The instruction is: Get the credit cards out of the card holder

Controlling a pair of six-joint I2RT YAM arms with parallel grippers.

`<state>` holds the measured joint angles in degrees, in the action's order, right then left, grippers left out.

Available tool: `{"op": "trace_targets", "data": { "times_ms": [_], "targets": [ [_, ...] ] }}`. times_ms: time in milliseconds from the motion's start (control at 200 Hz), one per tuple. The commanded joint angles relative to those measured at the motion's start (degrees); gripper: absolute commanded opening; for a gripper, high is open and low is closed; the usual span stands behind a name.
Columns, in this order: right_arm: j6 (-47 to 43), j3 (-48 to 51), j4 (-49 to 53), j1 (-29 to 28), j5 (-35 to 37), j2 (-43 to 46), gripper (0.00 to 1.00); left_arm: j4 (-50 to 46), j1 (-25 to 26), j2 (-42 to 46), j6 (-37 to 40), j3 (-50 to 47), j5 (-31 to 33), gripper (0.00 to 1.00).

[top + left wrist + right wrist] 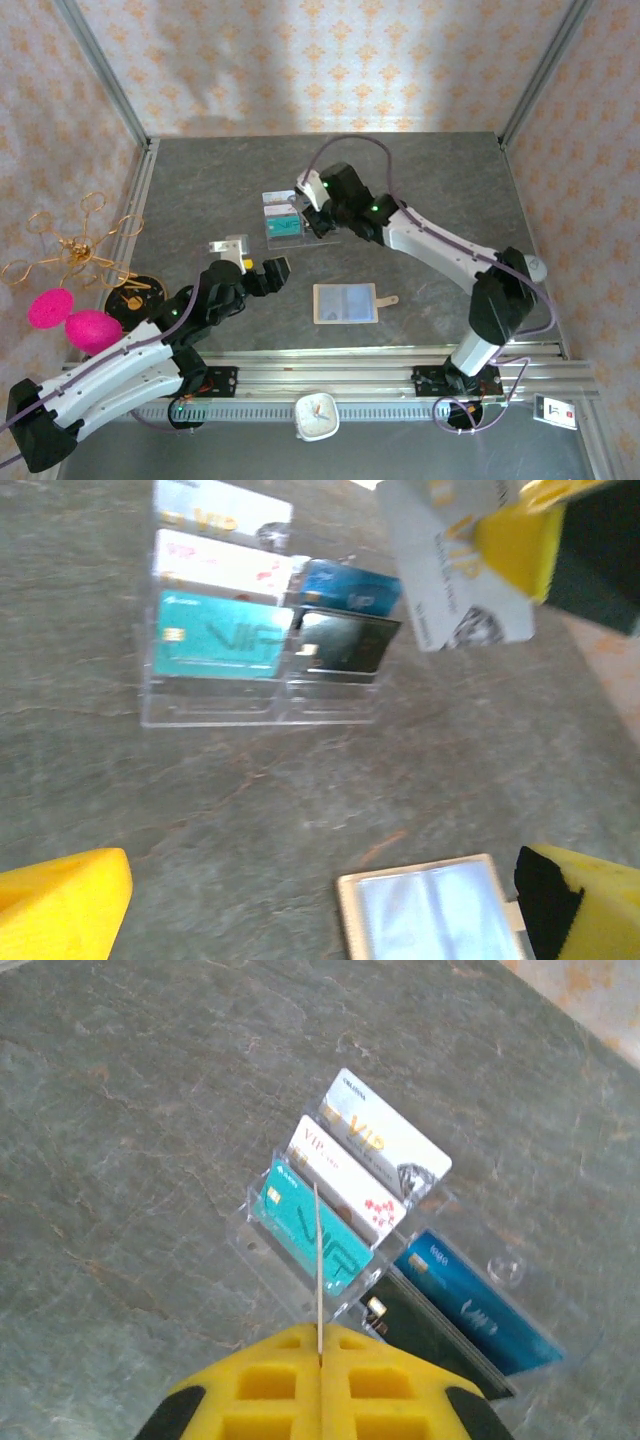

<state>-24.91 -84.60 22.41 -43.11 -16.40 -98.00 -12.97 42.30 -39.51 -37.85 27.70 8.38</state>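
Risk lies with one card. From above, my left gripper [262,270] stands spread over the grey table [440,180]. A beige-framed board with a handle lies near the table's front, apart from both grippers. My right gripper [308,222] hangs at the clear acrylic tray [284,238].

Left wrist: a grey-white card is pinched in my right gripper's yellow fingers. It could slide out and land flat, awkward to lift.

Right wrist: I am pressed together on that thin white credit card [317,1260], edge-on above the teal card [290,1210]. Lowered there, it may jam or tip the tray.
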Motion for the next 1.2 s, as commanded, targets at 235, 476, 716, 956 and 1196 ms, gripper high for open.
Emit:
{"op": "trace_targets", "data": {
  "times_ms": [235, 476, 716, 956, 1196],
  "targets": [
    [-19.16, -21.41, 15.72, 2.47, -8.41, -14.39, 0.00, -8.82, -2.76, -1.16, 1.07, 3.48, 1.99, 0.99],
    [-27.11, -37.41, 24.36, 3.54, -10.43, -23.40, 0.00, -10.80, -4.69, 0.44, 0.07, 4.12, 0.32, 0.99],
    [-30.62, -47.19, 25.73, 4.29, -13.14, -29.91, 0.00, -14.16, -4.69, 0.75, 1.49, 7.53, 4.73, 0.99],
    [-32.13, -51.60, 25.25, 4.35, -13.47, -34.22, 0.00, -13.86, -4.78, -0.37, 3.38, 8.48, 6.85, 0.99],
    [-32.51, -51.57, 22.89, 4.44, -12.96, -35.96, 0.00, -13.48, -5.34, -1.19, 3.92, 8.53, 6.45, 0.99]
  ]
}}
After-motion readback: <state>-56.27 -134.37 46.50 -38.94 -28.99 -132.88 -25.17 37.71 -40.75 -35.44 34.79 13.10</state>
